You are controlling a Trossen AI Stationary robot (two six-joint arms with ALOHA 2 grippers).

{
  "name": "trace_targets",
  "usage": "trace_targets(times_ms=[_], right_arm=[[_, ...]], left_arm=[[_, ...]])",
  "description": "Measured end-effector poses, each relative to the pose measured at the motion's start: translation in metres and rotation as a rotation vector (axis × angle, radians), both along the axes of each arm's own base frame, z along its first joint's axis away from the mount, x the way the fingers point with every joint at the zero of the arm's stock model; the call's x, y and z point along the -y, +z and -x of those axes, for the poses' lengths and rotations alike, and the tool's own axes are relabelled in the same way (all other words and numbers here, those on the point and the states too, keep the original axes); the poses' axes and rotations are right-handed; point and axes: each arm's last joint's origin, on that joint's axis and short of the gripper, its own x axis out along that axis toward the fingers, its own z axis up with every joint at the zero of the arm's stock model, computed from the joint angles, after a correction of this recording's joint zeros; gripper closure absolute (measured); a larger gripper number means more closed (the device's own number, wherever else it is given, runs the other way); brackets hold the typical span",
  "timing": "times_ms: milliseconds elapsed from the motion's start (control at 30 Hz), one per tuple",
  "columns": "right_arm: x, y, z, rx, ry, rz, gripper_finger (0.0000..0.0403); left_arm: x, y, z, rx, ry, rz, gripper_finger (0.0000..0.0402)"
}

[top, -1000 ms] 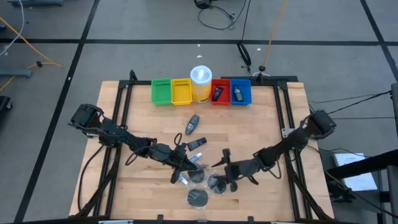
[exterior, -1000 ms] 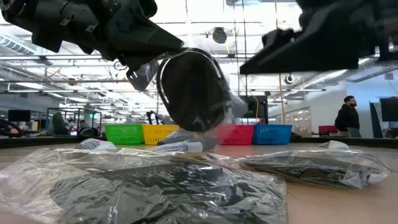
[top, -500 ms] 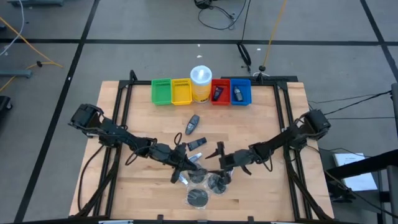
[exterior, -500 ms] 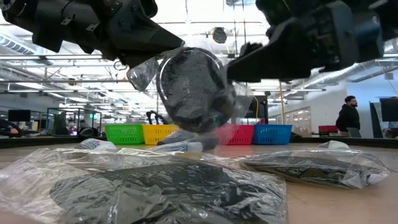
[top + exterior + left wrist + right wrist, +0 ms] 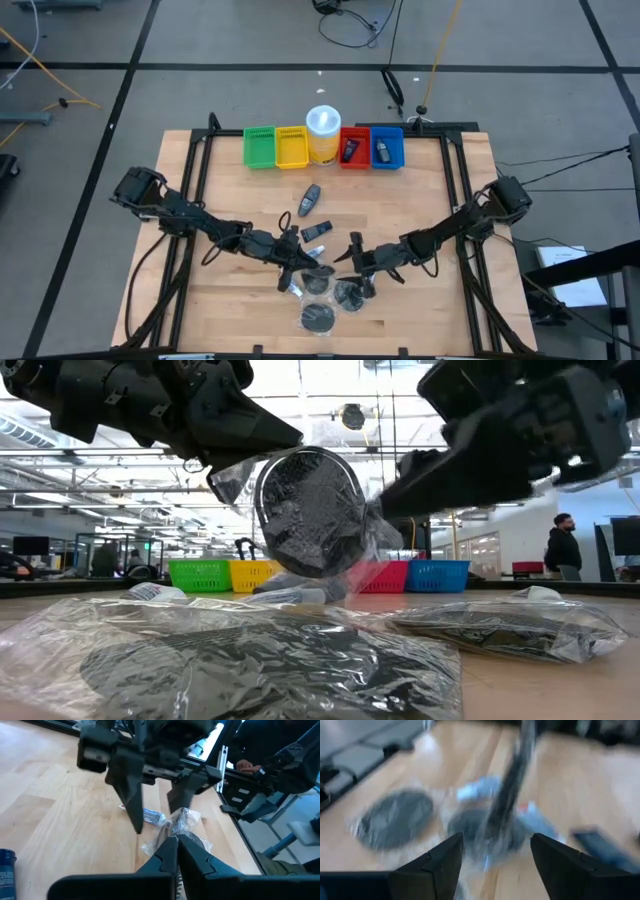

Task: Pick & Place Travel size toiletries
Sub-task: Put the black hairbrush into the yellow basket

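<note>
The left gripper is pinching, jaws closed, the plastic wrap of a dark bagged disc, holding it clear of the table so the right gripper, its fingers spread wide just beside it, can take it.

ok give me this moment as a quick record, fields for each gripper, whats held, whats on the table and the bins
left gripper: shut on bagged dark disc, lifted above the table
right gripper: open, beside the lifted disc, not gripping it
table: two more bagged discs near the front, dark bottle mid-table
bins: green bin, yellow bin, red bin, blue bin along the far edge
white container: between the yellow and red bins
</note>
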Motion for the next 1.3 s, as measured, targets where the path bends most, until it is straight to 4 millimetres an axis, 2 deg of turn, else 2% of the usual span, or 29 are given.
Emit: trace_targets(times_ms=[167, 300, 500, 633, 733, 967, 1100, 1167, 1300], right_arm=[[0.003, 0.007, 0.002, -0.032, -0.032, -0.091, 0.0138], [0.002, 0.012, -0.002, 0.048, -0.027, -0.127, 0.0113], [0.0, 0.006, -0.009, 0.132, -0.023, -0.157, 0.0117], [0.001, -0.002, -0.013, 0.153, -0.036, -0.155, 0.0145], [0.003, -0.003, -0.014, 0.166, -0.061, -0.152, 0.0182], [0.005, -0.003, -0.015, 0.173, -0.099, -0.116, 0.0305], [0.006, -0.005, -0.014, 0.154, -0.101, -0.107, 0.0372], [0.006, -0.006, -0.014, 0.142, -0.102, -0.101, 0.0386], [0.007, -0.007, -0.014, 0.145, -0.132, -0.085, 0.0374]], left_arm=[[0.0, 0.0, 0.0, 0.002, -0.002, -0.008, 0.0399], [0.0, 0.001, 0.0, 0.012, -0.003, -0.01, 0.0395], [0.0, 0.003, -0.001, 0.034, -0.007, -0.022, 0.0398], [0.0, 0.005, -0.001, 0.056, -0.007, -0.015, 0.0396], [0.0, 0.005, -0.001, 0.062, -0.008, -0.019, 0.039], [0.0, 0.006, -0.001, 0.063, -0.008, -0.018, 0.04], [0.0, 0.007, -0.001, 0.079, -0.009, -0.032, 0.039], [0.001, 0.01, -0.002, 0.12, -0.02, -0.066, 0.0375], [0.002, 0.018, -0.002, 0.211, -0.078, -0.105, 0.032]])
